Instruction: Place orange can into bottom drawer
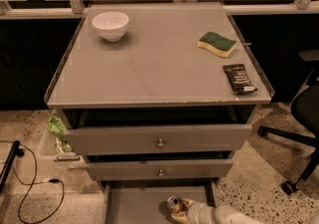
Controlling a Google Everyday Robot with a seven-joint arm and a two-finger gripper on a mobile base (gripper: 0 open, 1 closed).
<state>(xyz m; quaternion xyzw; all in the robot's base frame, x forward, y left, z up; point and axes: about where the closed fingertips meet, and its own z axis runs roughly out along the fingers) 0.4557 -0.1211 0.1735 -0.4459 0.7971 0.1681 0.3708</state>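
Observation:
The bottom drawer is pulled open at the lower edge of the camera view, its flat grey floor showing. The orange can is inside it, right of centre, silver top up and tilted a little. My gripper reaches in from the lower right on a pale arm and is closed around the can's body. The can's lower part is hidden behind the fingers.
On the cabinet top are a white bowl, a green-yellow sponge and a dark packet. The two upper drawers with knobs stand slightly open. An office chair base is at right, a cable on the floor at left.

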